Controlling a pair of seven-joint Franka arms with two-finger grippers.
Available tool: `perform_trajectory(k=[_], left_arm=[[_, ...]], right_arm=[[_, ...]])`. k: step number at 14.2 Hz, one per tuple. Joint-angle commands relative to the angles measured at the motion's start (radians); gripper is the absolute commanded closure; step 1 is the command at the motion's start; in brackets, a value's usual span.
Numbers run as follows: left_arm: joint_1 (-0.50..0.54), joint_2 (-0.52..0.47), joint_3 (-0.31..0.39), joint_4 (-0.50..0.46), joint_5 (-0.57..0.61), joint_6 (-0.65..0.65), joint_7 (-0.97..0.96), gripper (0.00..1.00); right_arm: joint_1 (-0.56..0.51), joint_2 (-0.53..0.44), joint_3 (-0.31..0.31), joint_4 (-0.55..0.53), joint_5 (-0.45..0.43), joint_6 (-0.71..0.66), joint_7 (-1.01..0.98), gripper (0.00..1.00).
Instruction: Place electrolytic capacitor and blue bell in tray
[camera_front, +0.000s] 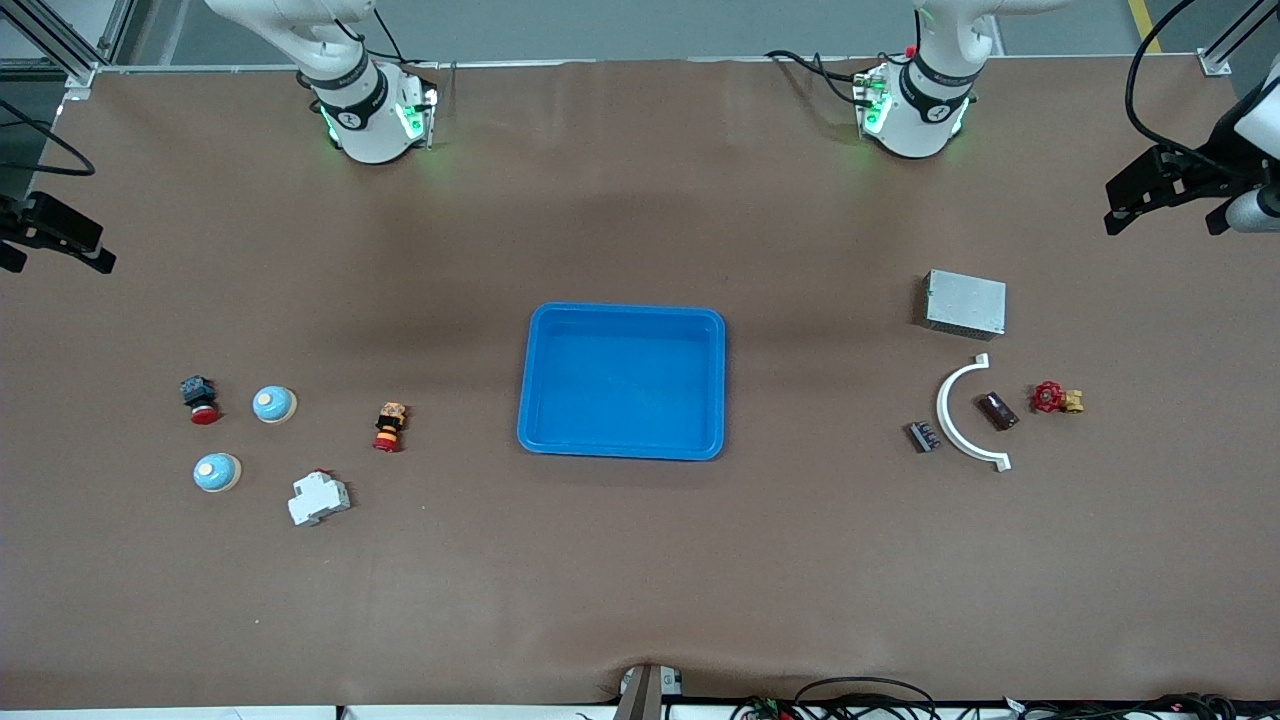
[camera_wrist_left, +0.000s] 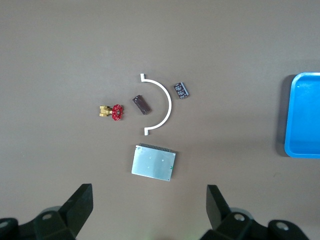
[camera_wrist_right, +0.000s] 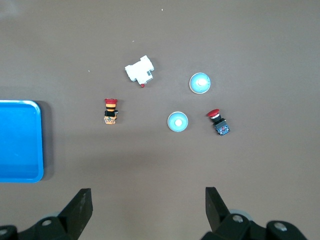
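Observation:
The bright-blue tray (camera_front: 536, 400) lies in the middle of the table, with nothing in it. Two blue bells (camera_front: 273, 404) (camera_front: 216, 472) sit toward the right arm's end; the right wrist view shows them too (camera_wrist_right: 177, 121) (camera_wrist_right: 200, 83). The electrolytic capacitor (camera_front: 997, 411), a dark brown cylinder, lies inside a white arc toward the left arm's end, and also shows in the left wrist view (camera_wrist_left: 140, 105). My left gripper (camera_front: 1165, 222) (camera_wrist_left: 150, 200) hangs open over the table's left-arm end. My right gripper (camera_front: 55, 265) (camera_wrist_right: 148, 200) hangs open over the right-arm end. Neither holds anything.
Near the capacitor lie a white arc (camera_front: 960, 412), a small dark striped part (camera_front: 923, 436), a red-handled brass valve (camera_front: 1056, 399) and a grey metal box (camera_front: 964, 303). By the bells are two red push buttons (camera_front: 200, 398) (camera_front: 389, 427) and a white breaker (camera_front: 318, 498).

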Motion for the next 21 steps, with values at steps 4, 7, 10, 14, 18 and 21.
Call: perform_trajectory(k=[4, 7, 10, 14, 18, 21], left_arm=[[-0.001, 0.010, 0.001, 0.026, 0.006, -0.019, 0.019, 0.00], [-0.004, 0.013, 0.003, 0.026, 0.010, -0.018, 0.004, 0.00], [0.003, 0.080, 0.003, 0.023, 0.018, -0.007, 0.001, 0.00], [0.017, 0.209, 0.011, 0.017, 0.000, 0.070, -0.023, 0.00], [0.022, 0.320, 0.012, 0.012, 0.007, 0.171, -0.108, 0.00], [0.022, 0.392, 0.012, 0.011, 0.007, 0.232, -0.126, 0.00]], right_arm=[[-0.023, -0.022, 0.009, -0.019, -0.006, 0.000, -0.026, 0.00], [-0.023, -0.022, 0.009, -0.019, -0.006, 0.000, -0.028, 0.00], [-0.019, -0.022, 0.012, -0.018, -0.006, 0.000, -0.029, 0.00], [0.001, -0.024, 0.022, -0.019, -0.003, -0.006, -0.026, 0.00], [0.000, -0.024, 0.020, -0.019, 0.000, -0.005, -0.028, 0.00], [0.001, -0.022, 0.020, -0.022, 0.000, 0.011, -0.028, 0.00]])
